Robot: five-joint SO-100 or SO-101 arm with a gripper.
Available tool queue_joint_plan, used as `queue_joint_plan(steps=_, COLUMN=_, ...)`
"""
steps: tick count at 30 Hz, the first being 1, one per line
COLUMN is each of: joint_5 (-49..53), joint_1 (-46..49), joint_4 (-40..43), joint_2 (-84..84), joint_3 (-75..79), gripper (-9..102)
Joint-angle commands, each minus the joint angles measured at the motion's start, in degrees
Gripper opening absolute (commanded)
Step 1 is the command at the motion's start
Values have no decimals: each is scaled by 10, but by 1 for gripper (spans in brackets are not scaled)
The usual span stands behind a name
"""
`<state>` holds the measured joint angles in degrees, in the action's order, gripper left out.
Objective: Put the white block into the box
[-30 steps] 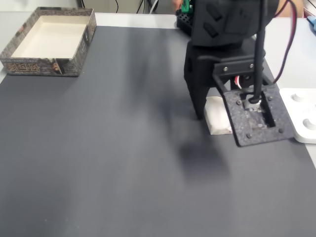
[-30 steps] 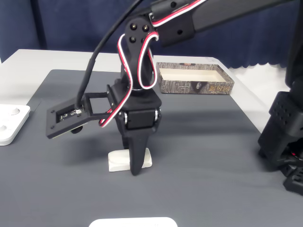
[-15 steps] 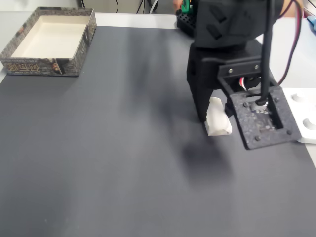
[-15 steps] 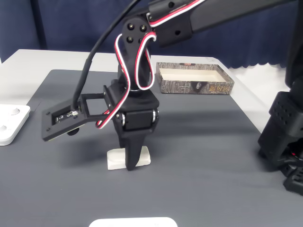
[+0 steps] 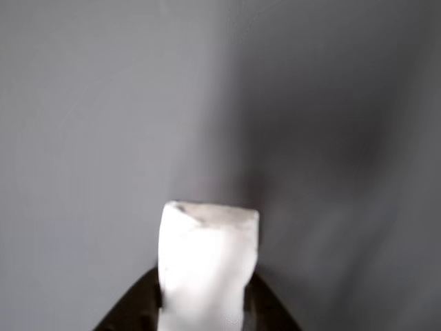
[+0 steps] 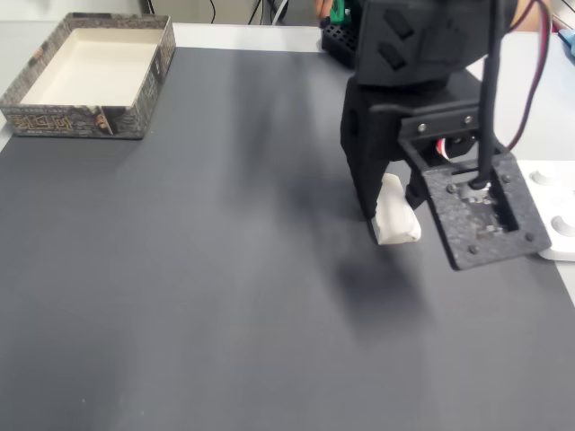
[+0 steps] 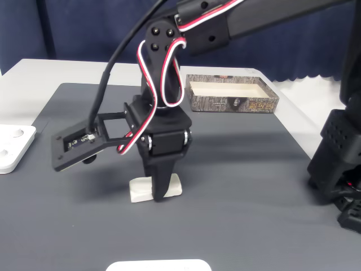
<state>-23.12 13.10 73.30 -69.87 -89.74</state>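
The white block (image 5: 207,265) stands pinched between two black fingers (image 5: 134,310) in the other view. In both fixed views my gripper (image 6: 388,220) (image 7: 157,191) points straight down and is shut on the white block (image 6: 396,218) (image 7: 138,191), right of the mat's middle in one and front centre in the other. The block sits at or barely above the dark mat; I cannot tell which. The box (image 6: 56,115) (image 7: 232,104), with a cream inside and a speckled brown rim, stands far off at one corner of the mat.
A flat white device (image 6: 559,214) (image 7: 11,148) lies just off the mat beside the gripper. Another white object (image 7: 158,265) pokes in at the front edge. The arm's black base (image 7: 341,164) stands at the right. Bare dark mat (image 6: 198,269) stretches between block and box.
The fingers have closed on the block. Gripper and block have hardly shifted in either fixed view. The box has not moved.
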Motion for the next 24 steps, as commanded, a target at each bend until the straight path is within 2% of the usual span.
queue_joint_plan(steps=1, joint_5=-1, joint_1=36, joint_4=37, joint_2=-85, joint_3=24, gripper=-2)
queue_joint_plan(steps=13, joint_5=64, joint_1=147, joint_4=80, joint_2=-200, joint_3=-4, gripper=-2)
queue_joint_plan(steps=24, joint_5=25, joint_1=347, joint_4=108, joint_2=-265, joint_3=-12, gripper=-2)
